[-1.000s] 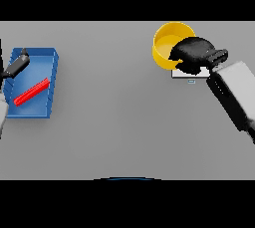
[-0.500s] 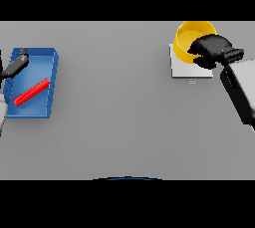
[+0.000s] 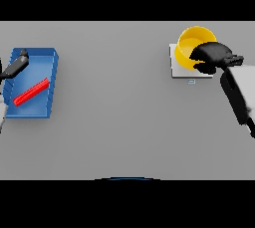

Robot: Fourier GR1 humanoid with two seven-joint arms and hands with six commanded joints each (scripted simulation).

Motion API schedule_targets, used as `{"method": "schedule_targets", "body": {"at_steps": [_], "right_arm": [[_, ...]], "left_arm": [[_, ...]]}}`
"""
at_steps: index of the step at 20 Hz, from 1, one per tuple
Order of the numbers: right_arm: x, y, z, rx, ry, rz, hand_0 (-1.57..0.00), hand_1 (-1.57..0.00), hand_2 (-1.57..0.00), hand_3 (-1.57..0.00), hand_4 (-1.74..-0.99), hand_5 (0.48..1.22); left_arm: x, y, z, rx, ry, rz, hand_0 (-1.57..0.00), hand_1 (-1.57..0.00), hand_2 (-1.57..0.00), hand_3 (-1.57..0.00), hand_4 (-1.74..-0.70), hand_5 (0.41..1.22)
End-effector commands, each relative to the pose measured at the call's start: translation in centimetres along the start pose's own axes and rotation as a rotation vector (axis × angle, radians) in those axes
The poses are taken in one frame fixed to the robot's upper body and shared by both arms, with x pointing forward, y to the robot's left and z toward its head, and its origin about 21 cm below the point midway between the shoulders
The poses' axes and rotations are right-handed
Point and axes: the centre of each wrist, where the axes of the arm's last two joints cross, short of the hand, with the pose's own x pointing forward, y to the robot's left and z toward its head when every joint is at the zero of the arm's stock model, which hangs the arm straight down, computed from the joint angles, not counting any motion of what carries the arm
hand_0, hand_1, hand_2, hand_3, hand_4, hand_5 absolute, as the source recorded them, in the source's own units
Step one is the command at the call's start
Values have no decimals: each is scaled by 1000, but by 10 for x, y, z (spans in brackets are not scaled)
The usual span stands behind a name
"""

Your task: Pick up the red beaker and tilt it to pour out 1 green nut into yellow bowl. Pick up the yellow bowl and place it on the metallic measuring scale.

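At upper right of the frame the right hand (image 3: 213, 57) grips the rim of the yellow bowl (image 3: 193, 43), fingers curled, over the metallic measuring scale (image 3: 180, 67), evidently for placement, while the left hand (image 3: 16, 66), fingers extended, idles at the blue tray (image 3: 50, 57) containing the red beaker (image 3: 31, 91).

You are looking at a bare lab-style test bench: a plain grey table (image 3: 124, 122) with no walls or furniture in sight. Near its right edge sits a metallic measuring scale (image 3: 177, 70) (small display at its front), and at the left edge a blue tray (image 3: 47, 80) holds 1 red beaker (image 3: 31, 92).
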Motion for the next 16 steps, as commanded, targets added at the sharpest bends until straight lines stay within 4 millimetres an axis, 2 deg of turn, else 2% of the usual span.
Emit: {"method": "schedule_targets", "body": {"at_steps": [1,2,3,5,6,8,10,13,16], "right_arm": [[-2,3,0,-5,-1,-5,-1501,-1571,-1330,-1463,-1741,1221],[-2,2,-1,-7,14,-2,-1464,-1571,-1335,-1451,-1741,1221],[-2,0,-1,-12,16,-5,-1448,-1501,-1382,-1390,-1734,1221],[-1,1,-2,-6,7,-16,-1492,-1484,-1450,-1097,-1737,1221],[-1,-1,-1,-8,9,-16,-1439,-1337,-1286,-990,-1688,1221],[2,-3,-1,5,14,-10,-990,-882,-921,-796,-1629,1080],[3,-2,-2,28,29,24,-634,-564,-660,-661,-1593,987],[7,-3,-4,47,-12,49,-324,-288,-381,-506,-1560,909],[1,-4,-3,40,-27,44,-165,-147,-195,-394,-1546,856]], "left_arm": [[0,-2,-1,-3,3,-1,1,1,1,1,-723,669],[3,-6,0,-8,-7,1,1,1,1,1,-722,668],[5,-5,-1,-1,-8,-1,1,1,1,1,-724,667],[5,0,-3,4,-3,-5,1,1,1,1,-724,671],[4,-1,-4,4,0,-5,1,1,1,1,-722,671],[3,-6,-5,-3,6,-5,1,1,1,1,-719,668],[4,-3,-9,7,9,0,1,1,1,1,-718,666],[4,-4,-8,2,-5,6,1,1,1,1,-724,662],[3,-6,-6,-1,-3,-4,1,1,1,1,-722,664]]}}
